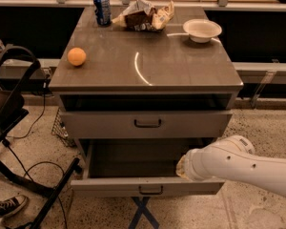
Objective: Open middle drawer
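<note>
The middle drawer [109, 187] is seen standing well out of the cabinet toward the near side, with its loop handle [151, 190] at the centre of the low front. Above it the top drawer [190, 124] is shut. The pincer [182, 167] is found at the end of the white arm [238, 163], low over the right part of the open drawer, just behind its front. Whether it is spread or pressed together cannot be told.

The task is judged as good as done. Trouble could come on the way out: the top drawer's front could be struck if the arm were lifted straight, or the drawer could be shoved back in. A black stand leg [62, 180] lies near the drawer's left corner, and further pulling could be blocked by it. An orange [76, 57] on the table [181, 75] could be set rolling by a jolt.
</note>
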`<state>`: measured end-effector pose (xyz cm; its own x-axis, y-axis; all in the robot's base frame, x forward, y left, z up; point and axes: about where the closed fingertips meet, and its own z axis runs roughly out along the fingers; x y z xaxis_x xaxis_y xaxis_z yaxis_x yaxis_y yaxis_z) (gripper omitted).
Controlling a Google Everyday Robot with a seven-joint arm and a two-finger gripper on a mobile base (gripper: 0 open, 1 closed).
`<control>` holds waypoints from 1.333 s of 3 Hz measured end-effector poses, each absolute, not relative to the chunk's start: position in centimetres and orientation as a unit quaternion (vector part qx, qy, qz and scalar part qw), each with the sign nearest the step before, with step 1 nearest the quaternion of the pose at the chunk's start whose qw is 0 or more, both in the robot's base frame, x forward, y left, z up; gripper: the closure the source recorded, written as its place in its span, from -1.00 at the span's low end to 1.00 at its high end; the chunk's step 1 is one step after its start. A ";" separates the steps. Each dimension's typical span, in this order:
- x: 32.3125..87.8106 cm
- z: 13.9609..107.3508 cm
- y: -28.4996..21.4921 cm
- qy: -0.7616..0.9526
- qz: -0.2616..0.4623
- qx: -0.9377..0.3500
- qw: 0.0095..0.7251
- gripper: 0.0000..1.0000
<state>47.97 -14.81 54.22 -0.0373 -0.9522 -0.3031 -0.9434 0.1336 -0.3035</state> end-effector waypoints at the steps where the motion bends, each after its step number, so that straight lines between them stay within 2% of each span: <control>1: 48.1 54.1 -14.8 0.719 -0.012 -0.659 0.219 1.00; 4: 52.2 46.9 -14.1 0.695 -0.025 -0.692 0.190 1.00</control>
<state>52.23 -14.06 46.90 0.0315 -0.9728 -0.2296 -0.9535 0.0396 -0.2988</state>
